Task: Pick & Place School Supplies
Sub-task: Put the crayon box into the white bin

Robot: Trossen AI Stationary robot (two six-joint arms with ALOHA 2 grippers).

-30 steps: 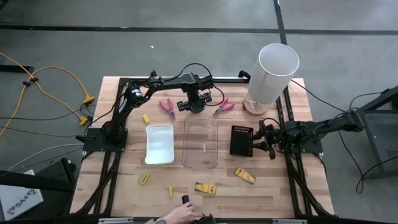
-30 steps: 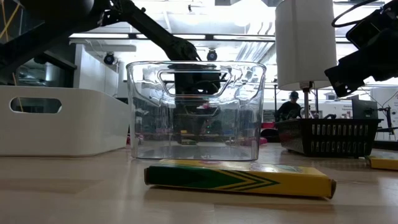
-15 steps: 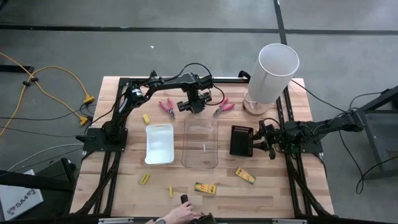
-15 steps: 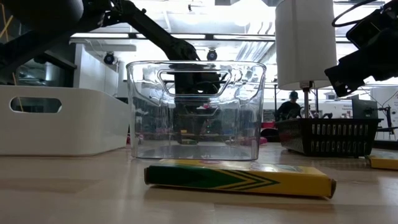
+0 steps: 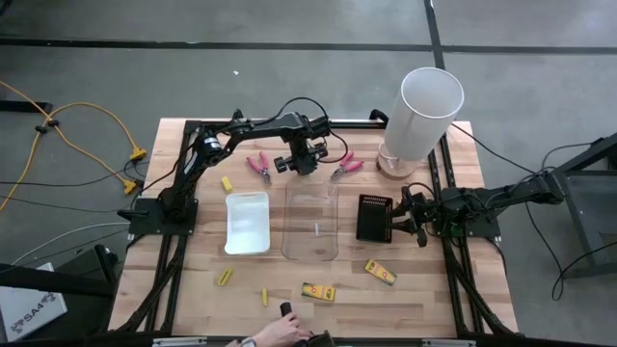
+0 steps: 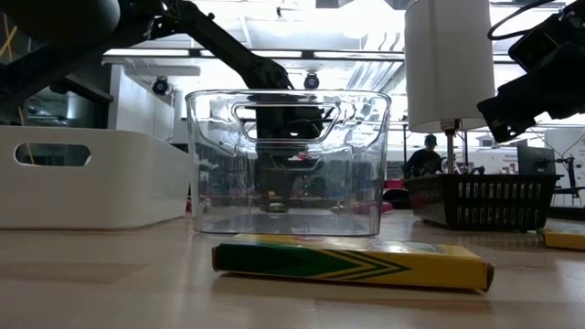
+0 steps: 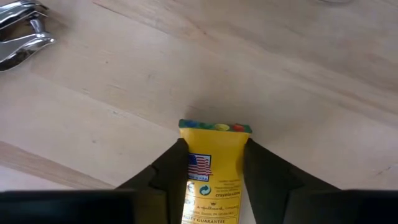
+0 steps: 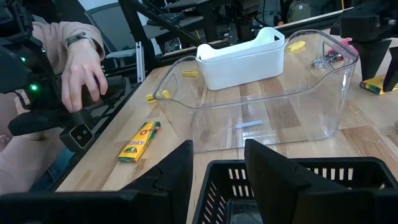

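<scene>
My left gripper (image 5: 299,160) hangs just beyond the far end of the clear tray (image 5: 311,222), shut on a yellow crayon box (image 7: 214,168). Pink-handled pliers lie to either side of it (image 5: 258,166) (image 5: 347,166). My right gripper (image 8: 217,180) is open above the rim of the black slotted basket (image 5: 374,217), touching nothing. Two more yellow crayon boxes (image 5: 319,291) (image 5: 380,272) lie flat near the table's near edge. Yellow sticks (image 5: 227,183) (image 5: 225,278) (image 5: 264,296) lie on the wood. My left gripper pinches the yellow crayon box between its two fingers (image 7: 171,171), one on each long side, near the closed end (image 7: 214,127) with the printed green, multicoloured edge. The fingers point down and lie along the box. Whether that end touches the table, I cannot tell.
A white tray (image 5: 247,222) sits left of the clear tray. The tall white cylinder (image 5: 424,116) stands at the far right corner. A person's hand (image 8: 81,68) rests on a black device at the near edge (image 5: 280,333). Bare wood lies between the trays and the near edge.
</scene>
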